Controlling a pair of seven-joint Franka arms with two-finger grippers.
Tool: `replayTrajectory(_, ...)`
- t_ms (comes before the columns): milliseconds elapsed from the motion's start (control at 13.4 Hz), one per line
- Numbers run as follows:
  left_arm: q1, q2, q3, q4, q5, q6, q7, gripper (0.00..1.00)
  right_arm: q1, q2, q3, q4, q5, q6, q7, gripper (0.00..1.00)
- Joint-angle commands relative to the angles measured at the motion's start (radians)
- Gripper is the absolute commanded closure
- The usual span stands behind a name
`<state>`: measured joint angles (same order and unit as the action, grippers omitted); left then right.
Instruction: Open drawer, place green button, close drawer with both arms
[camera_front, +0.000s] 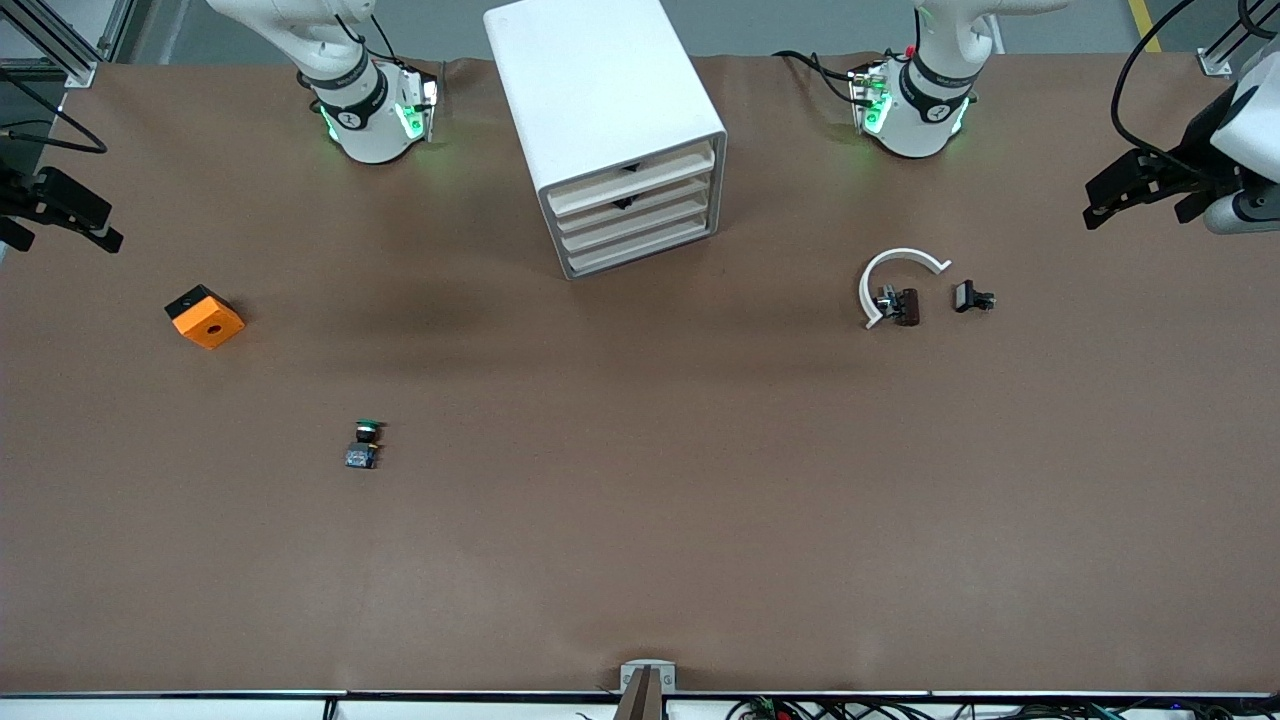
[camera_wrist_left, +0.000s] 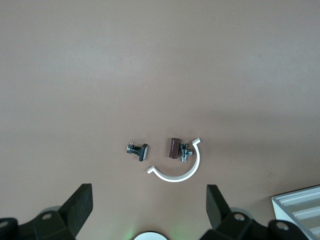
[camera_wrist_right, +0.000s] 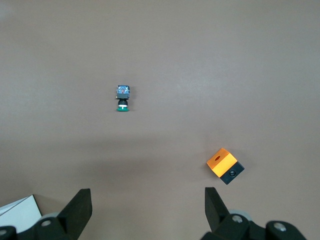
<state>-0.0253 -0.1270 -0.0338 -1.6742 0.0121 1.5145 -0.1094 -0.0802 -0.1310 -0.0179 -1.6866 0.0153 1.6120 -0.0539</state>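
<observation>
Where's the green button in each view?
Front view: button lies on the table, nearer the camera than the orange cube, toward the right arm's end.
Left wrist view: not in it.
Right wrist view: button in the upper middle of the picture.
Shared landmark: orange cube.

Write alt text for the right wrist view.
The button lies on its side on the brown table, apart from the orange cube. The right gripper hangs above them with jaws open and empty, and a corner of the white cabinet shows.
</observation>
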Motion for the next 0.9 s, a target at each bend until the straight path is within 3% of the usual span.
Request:
replayTrajectory(0,0.001,0.013,0.002,0.034,0.002,-0.028,0.017,0.00,0.000,-0.012,-0.002,0.001,0.012,-0.004,-0.009,0.00)
replayTrajectory(224,-0.001,0.045,0.002,0.057,0.003,-0.030,0.007,0.00,0.000,-0.013,-0.002,0.001,0.012,-0.004,-0.009,0.00)
replayTrajectory(523,-0.022,0.199,-0.011,0.171,0.003,-0.036,0.013,0.00,0.003,0.001,0.001,0.001,0.011,0.008,-0.012,0.00)
replayTrajectory(822,-0.088,0.331,-0.052,0.177,0.006,0.005,-0.012,0.00,0.019,0.174,0.001,0.067,-0.001,0.006,-0.012,0.00)
